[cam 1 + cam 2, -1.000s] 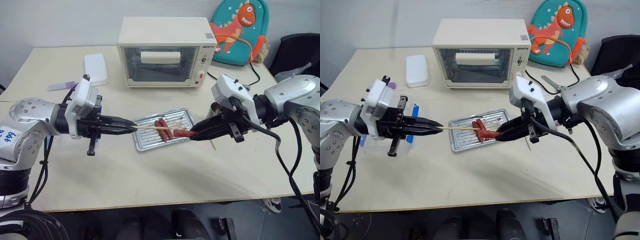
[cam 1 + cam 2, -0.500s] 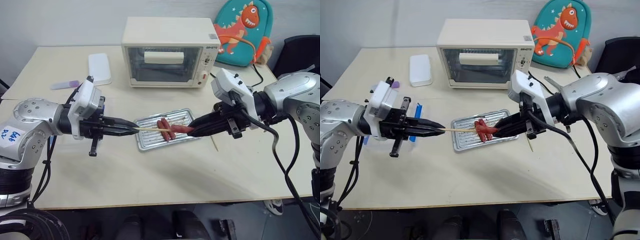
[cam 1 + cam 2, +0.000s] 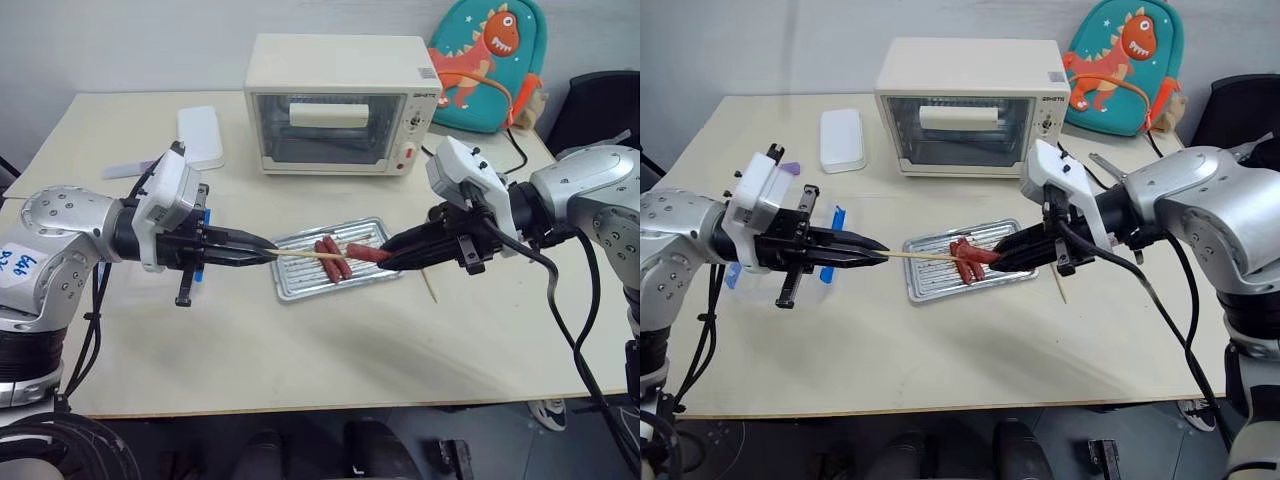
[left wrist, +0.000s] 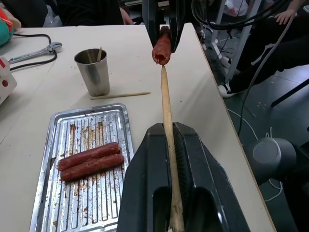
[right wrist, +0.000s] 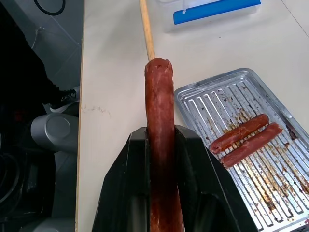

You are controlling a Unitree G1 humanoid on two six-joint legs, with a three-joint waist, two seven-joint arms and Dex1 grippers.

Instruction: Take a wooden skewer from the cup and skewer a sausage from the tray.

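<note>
Left pincer (image 3: 262, 252) clamps the wooden skewer (image 3: 303, 254); right pincer (image 3: 385, 260) grips the sausage (image 3: 366, 252). Keep tip centred on its end, axes aligned.

Pale wooden skewer (image 3: 300, 254) held level above ribbed tray (image 3: 300, 285), tip meeting end of reddish sausage (image 3: 368, 253). Steel cup (image 4: 93, 72) upright just right of tray.
</note>
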